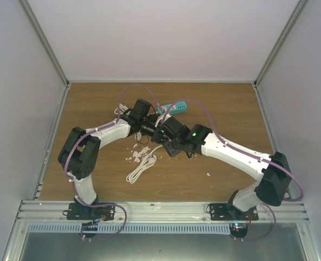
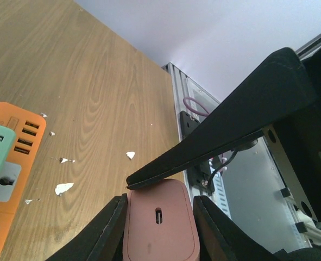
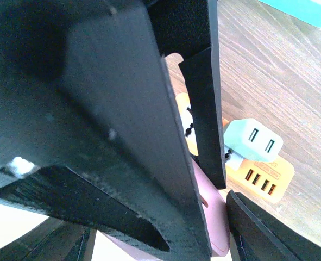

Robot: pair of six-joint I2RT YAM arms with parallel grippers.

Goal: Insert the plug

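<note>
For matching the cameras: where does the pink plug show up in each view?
Top external: cannot be made out.
Left wrist: pink plug at bottom centre, flanked by two dark fingers.
Right wrist: lower centre, mostly hidden behind a large dark finger.
Shared landmark: the orange power strip, seen in both wrist views.

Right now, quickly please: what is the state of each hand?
Left hand: closed on the pink plug.
Right hand: also closed on the pink plug.
</note>
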